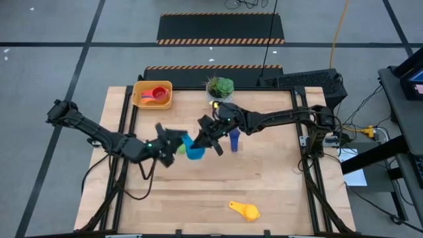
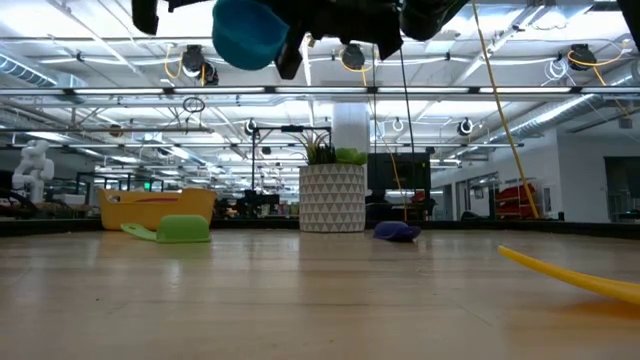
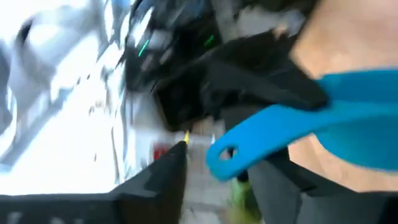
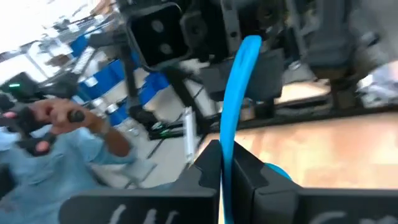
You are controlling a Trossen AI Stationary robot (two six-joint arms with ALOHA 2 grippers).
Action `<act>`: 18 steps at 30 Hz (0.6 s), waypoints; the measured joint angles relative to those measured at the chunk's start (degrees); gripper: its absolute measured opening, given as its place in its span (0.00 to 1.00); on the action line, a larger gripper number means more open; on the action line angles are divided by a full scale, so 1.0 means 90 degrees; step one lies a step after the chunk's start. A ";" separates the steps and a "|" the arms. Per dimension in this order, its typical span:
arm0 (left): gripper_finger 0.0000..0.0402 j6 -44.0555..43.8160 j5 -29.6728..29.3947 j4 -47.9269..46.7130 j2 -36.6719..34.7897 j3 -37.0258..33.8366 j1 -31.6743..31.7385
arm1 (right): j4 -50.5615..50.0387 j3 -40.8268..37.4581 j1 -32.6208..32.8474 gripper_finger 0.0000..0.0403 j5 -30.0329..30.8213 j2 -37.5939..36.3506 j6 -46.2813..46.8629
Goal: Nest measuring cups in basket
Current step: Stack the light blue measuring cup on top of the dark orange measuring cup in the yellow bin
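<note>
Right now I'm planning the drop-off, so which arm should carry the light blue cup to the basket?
Right, probably. The right claw is shut on the light blue cup's handle, lifted off the table. The left claw is beside the cup, with nothing seen in its grip. The basket lies behind them.

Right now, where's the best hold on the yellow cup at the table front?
Take the yellow cup by its narrow handle, which points toward the left arm's side, coming straight down; the bowl looks too wide. Right end effector is busy, shut on the light blue cup.
</note>
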 joint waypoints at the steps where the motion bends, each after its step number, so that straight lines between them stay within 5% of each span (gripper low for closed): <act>1: 0.45 -0.0328 -0.0367 0.0044 -0.0005 0.0000 -0.0026 | 0.0018 0.0002 -0.0032 0.00 0.0111 -0.0026 -0.0092; 8: 0.55 -0.2379 -0.1997 -0.0962 -0.0003 0.0002 -0.0676 | 0.0097 -0.0007 -0.0249 0.00 0.0190 -0.0097 -0.0276; 13: 0.53 -0.2974 -0.1906 -0.1299 0.0001 0.0002 -0.1358 | -0.0017 -0.0007 -0.0439 0.00 0.0126 -0.0097 0.0165; 18: 0.45 -0.2959 -0.1008 -0.1345 0.0195 0.0015 -0.1403 | -0.0234 -0.0007 -0.0516 0.00 0.0481 -0.0097 0.0606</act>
